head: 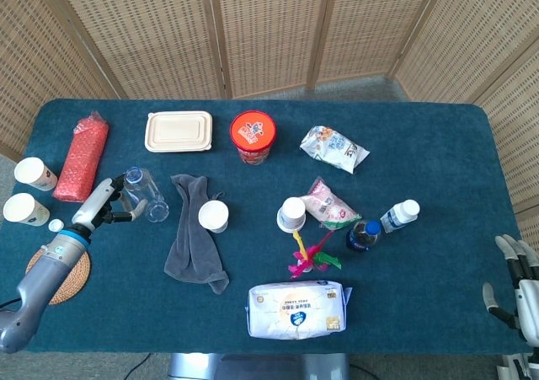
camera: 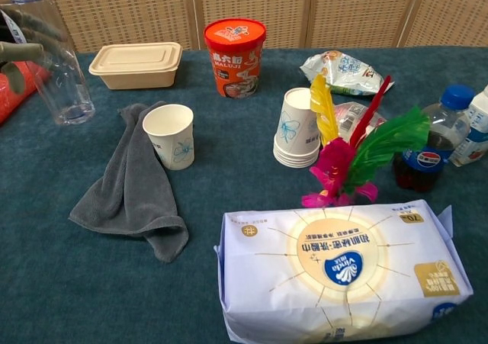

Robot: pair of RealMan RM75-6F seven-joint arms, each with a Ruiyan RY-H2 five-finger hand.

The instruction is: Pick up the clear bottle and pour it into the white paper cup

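The clear bottle [head: 145, 195] is held about upright over the table's left side, its base [camera: 70, 114] well above the cloth. My left hand [head: 101, 203] holds it from the left, the thumb [camera: 19, 51] across its front and other fingers showing through the plastic. To its right, the white paper cup [head: 213, 216] stands upright on a grey towel [head: 194, 237]; in the chest view the cup [camera: 171, 134] is a hand's width from the bottle. My right hand [head: 515, 283] hangs off the table's right front corner, fingers apart and holding nothing.
Behind the cup are a beige lunch box [head: 178, 131] and a red noodle tub [head: 253, 136]. A cup stack [camera: 296, 128], feather toy [camera: 343, 157], cola bottle [camera: 427, 142] and tissue pack [camera: 339, 271] fill the right. Two paper cups [head: 27, 190], a red bag [head: 82, 157] and a coaster [head: 52, 270] sit far left.
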